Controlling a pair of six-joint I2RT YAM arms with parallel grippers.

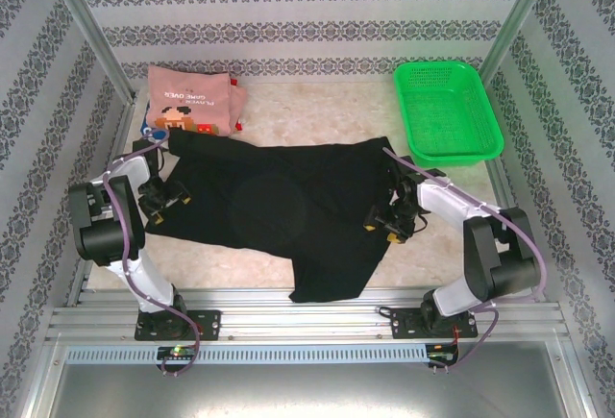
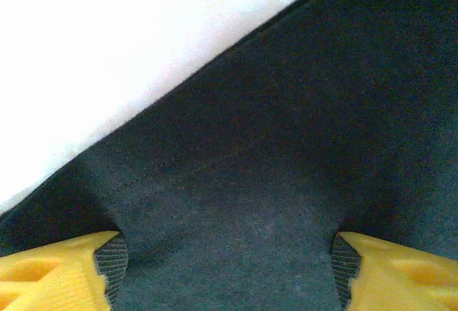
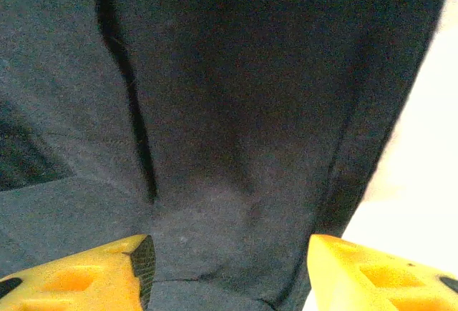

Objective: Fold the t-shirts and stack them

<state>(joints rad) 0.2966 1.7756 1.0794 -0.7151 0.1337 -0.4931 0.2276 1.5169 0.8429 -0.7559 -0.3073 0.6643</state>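
From the top view, the task looks roughly part-way through. The pink t-shirt lies folded at about 11 o'clock on the worktop, resting on the blue-and-white t-shirt, of which just an edge peeks out at the stack's 7 o'clock side. I take those two as done. The black t-shirt is left to do. It is spread across the middle of the worktop, rumpled, with one flap reaching toward 6 o'clock at the near edge, and it is neither folded nor stacked. The green basket sits apart at 2 o'clock. The left fingers rest at the shirt's 9 o'clock edge and the right fingers at its 4 o'clock edge, both down on the cloth. In the left wrist view, the left fingers stand wide apart with black cloth stretched between the tips. The cloth dips a little beside each pad, so they seem to press on it without pinching it, though the close view makes that hard to confirm. The bare worktop shows pale toward 10 o'clock, beyond the shirt's edge. In the right wrist view, the right fingers are likewise parted, with black cloth and a dark crease between them. They touch the shirt rather than clamp it, and the pale worktop lies just past the hem at 3 o'clock.
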